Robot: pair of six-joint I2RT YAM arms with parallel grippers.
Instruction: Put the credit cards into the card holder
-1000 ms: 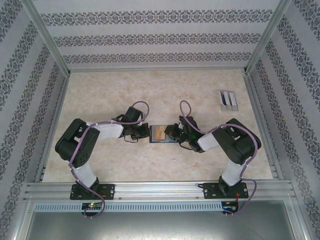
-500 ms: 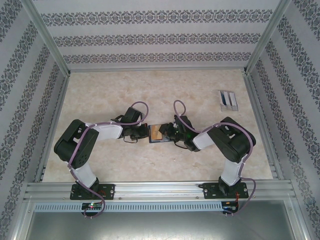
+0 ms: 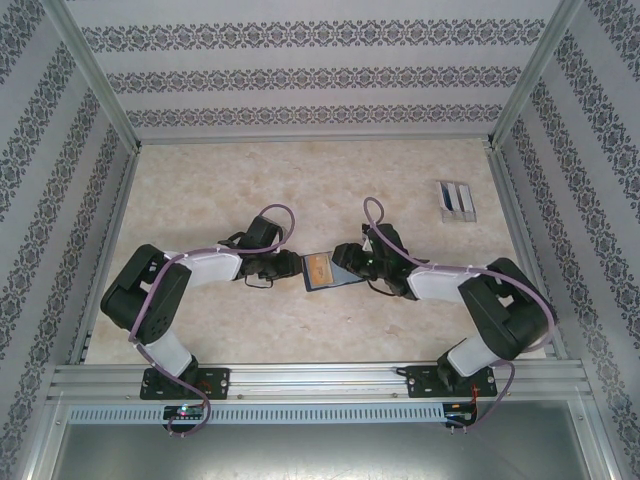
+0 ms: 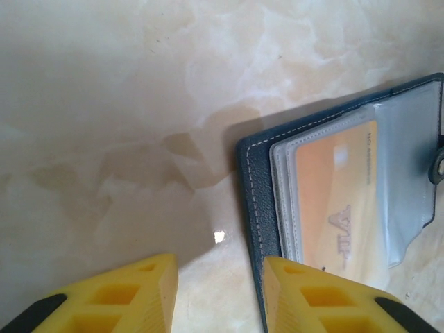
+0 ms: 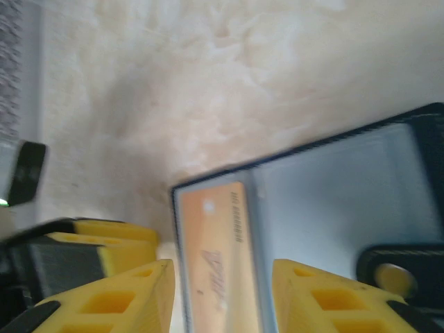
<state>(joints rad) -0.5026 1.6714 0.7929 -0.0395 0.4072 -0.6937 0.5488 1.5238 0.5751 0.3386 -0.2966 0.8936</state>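
The marbled tabletop point(image 3: 200, 190) carries both arms, which reach to its middle. There the card holder point(image 3: 340, 279) lies opened flat, with an orange card point(image 4: 333, 201) tucked in its clear sleeve. The left gripper point(image 4: 218, 267) sits at the holder's left edge, its jaws partly open over bare tabletop and gripping nothing. The right gripper point(image 5: 222, 270) hovers over the holder's right side, jaws likewise parted and clamping nothing. A small pale striped item point(image 3: 457, 200) lies near the right edge, well apart.
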